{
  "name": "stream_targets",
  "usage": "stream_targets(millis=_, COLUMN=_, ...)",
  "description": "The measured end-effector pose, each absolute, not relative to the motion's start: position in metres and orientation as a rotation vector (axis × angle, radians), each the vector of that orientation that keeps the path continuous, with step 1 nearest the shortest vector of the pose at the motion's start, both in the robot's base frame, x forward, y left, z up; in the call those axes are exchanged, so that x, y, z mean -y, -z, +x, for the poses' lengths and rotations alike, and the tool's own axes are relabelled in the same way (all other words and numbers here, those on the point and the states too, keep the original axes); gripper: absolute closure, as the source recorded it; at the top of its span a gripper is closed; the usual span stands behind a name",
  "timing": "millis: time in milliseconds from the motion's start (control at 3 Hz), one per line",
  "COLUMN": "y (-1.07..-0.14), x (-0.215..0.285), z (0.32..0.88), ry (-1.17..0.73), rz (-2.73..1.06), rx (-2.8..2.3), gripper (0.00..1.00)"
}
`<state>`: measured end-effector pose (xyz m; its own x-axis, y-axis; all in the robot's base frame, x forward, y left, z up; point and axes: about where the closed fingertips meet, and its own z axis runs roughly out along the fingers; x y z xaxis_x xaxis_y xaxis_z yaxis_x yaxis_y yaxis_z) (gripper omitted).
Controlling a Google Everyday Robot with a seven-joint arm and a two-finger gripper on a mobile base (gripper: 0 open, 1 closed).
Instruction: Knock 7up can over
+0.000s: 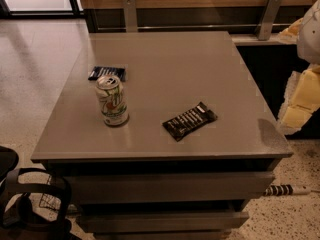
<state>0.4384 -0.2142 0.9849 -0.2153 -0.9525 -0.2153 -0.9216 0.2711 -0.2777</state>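
Observation:
The 7up can (112, 101) stands upright on the left front part of the grey table top (175, 54). It is whitish-silver with green lettering, a red spot and a silver pull-tab top. My gripper (301, 101) shows as pale yellow and white parts at the right edge of the view, beyond the table's right side and well apart from the can. It holds nothing that I can see.
A flat dark blue packet (107, 73) lies just behind the can. A flat black snack-bar wrapper (190, 120) lies to the can's right. Drawers (170, 186) sit under the table top. A black object (30, 204) stands on the floor at lower left.

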Motion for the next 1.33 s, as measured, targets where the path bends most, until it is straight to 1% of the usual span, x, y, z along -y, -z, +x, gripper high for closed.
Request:
stream_targets(millis=333, y=-0.986, x=0.213, z=0.439, ry=0.126, rz=-1.703, rx=-2.202, gripper=0.0)
stream_targets(millis=1000, y=-0.973, x=0.143, z=0.456, ry=-0.145, rz=-1.568, rx=-2.055, gripper=0.0)
stream_targets(millis=1333, y=-0.955, x=0.084, z=0.463, ry=-0.326, rz=-1.499, rx=-1.91, gripper=0.0)
